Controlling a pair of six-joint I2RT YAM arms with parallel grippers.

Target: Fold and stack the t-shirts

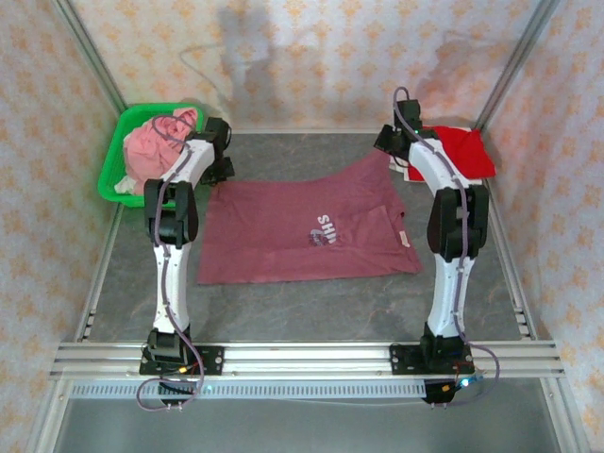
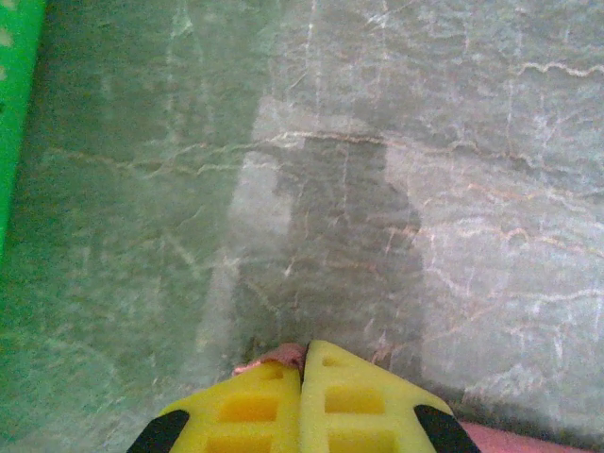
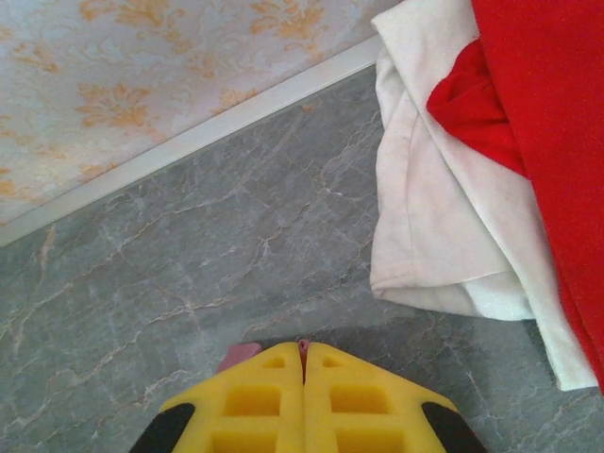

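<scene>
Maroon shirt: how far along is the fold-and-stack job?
Done: red shirt lies on white shirt at far right. In hand: left gripper and right gripper shut on far corners of the maroon shirt, lying flat. Left: fold it, then the pink shirt in the basket.

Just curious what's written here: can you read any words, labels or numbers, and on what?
"SHI": pale letters on the maroon t-shirt; the rest of the word is unclear.
Small print just below those letters: too blurred to read.
No other readable text.
</scene>
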